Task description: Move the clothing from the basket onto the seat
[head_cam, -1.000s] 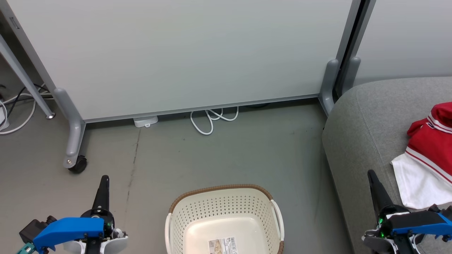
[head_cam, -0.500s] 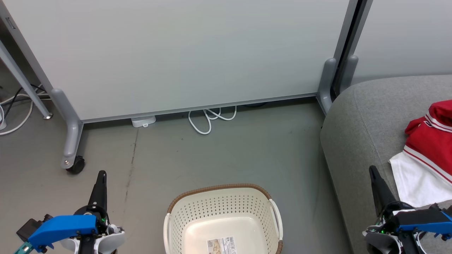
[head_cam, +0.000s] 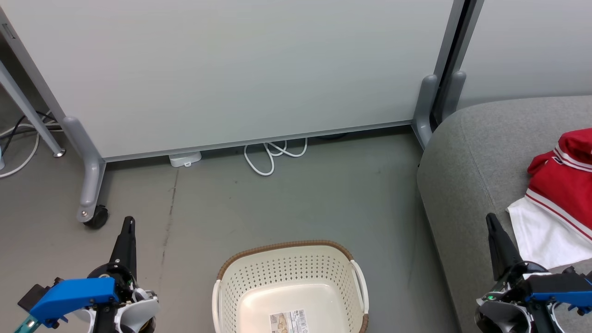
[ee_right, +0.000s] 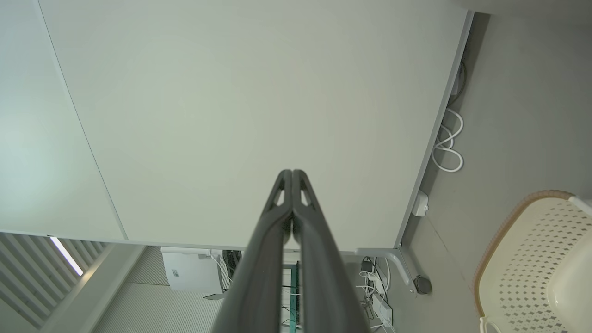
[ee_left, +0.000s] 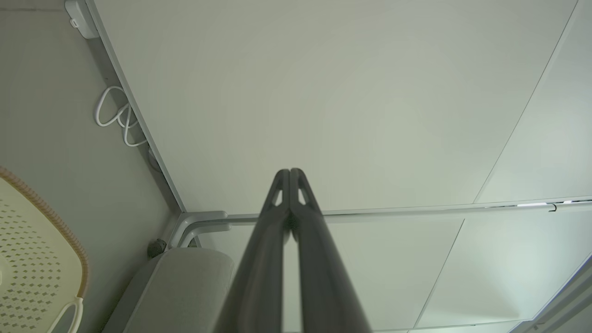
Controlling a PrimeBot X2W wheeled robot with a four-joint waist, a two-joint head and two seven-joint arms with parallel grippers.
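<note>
**Basket (head_cam: 286, 273) empty, task looks done**

The basket's visible floor is bare; a red jersey (head_cam: 562, 189) lies on the seat (head_cam: 471, 152). The left claw (head_cam: 128, 224) and right claw (head_cam: 491, 223) are closed, gripping nothing. Likely nothing is left to move.

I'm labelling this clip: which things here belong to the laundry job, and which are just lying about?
Job:
basket, on the floor
red-and-white jersey, lying on the grey seat

Lying about:
white cable, looped on the floor
small white box
wheeled partition
</note>
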